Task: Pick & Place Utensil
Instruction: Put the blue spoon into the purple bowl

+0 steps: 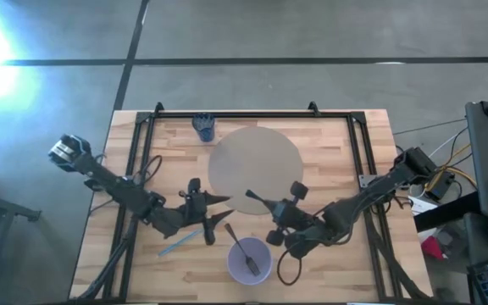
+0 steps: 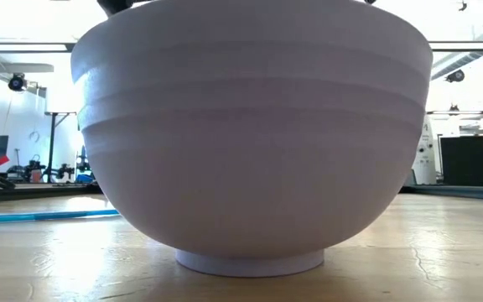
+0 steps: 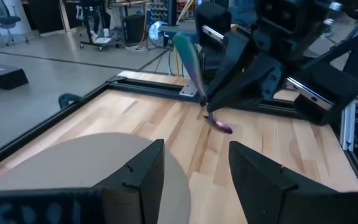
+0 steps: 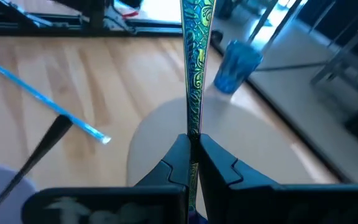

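Table (image 1: 346,263) carries round mat (image 1: 254,168), lavender bowl (image 1: 249,260) with dark utensil (image 1: 242,252) inside. Left gripper (image 1: 219,212) beside mat, fingers spread, empty. Right gripper (image 4: 193,163) clamped on iridescent spoon (image 4: 196,62), at mat's near edge. Blue straw (image 1: 180,245) left of bowl.

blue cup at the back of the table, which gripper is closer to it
Left. The left gripper is open, well in front of the blue cup, by the round mat. The right gripper, shut on a utensil, is farther off.
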